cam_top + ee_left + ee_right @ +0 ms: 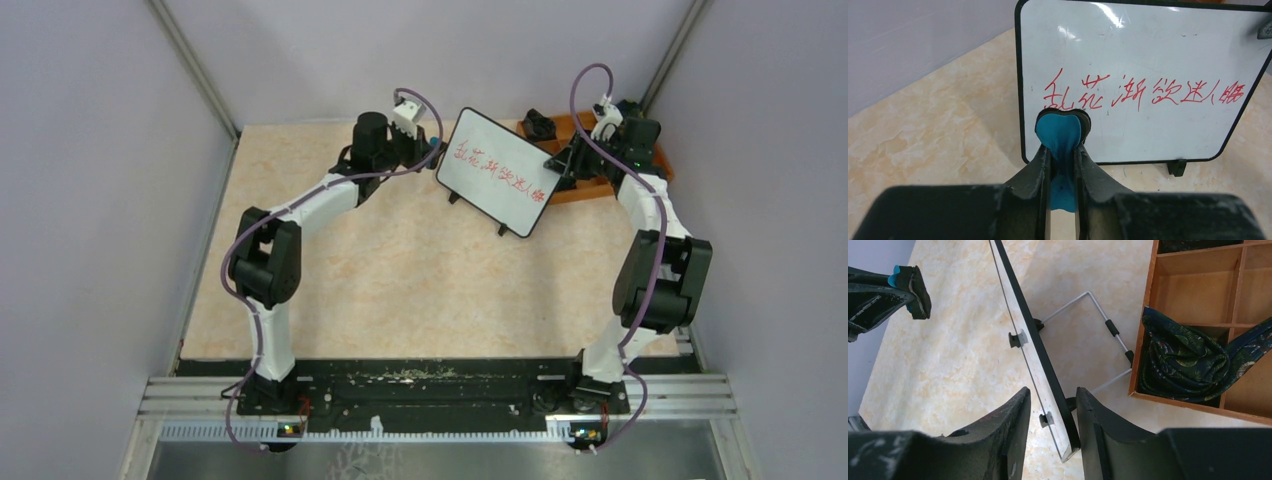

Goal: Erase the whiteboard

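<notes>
From above, a small rectangular whiteboard point(497, 178) with a thin black frame and rounded corners stands tilted on the far part of the mottled beige, stone-patterned surface point(400, 270). Red handwriting point(495, 165) runs across its glossy face. The left gripper point(432, 152) is at the whiteboard's left edge and the right gripper point(560, 165) at its right edge. An orange wooden compartment tray point(580, 193) lies just behind the whiteboard's right end.

In the left wrist view, the left gripper is clenched on a soft blue eraser point(1059, 131) backed with black felt. The eraser's rounded head sits in front of the whiteboard's lower left corner, under the first red character. Whether it touches the face cannot be told. A stubby black foot point(1177, 167) shows under the whiteboard's lower right edge.

In the right wrist view, the whiteboard appears edge-on as a thin black strip. The right gripper is closing, with its matte black fingers either side of that edge and a gap showing on the face side. A bent wire stand point(1083, 300) props the whiteboard's back. Beyond it, a crumpled dark leaf-patterned cloth point(1183, 360) fills one compartment of the tray.
</notes>
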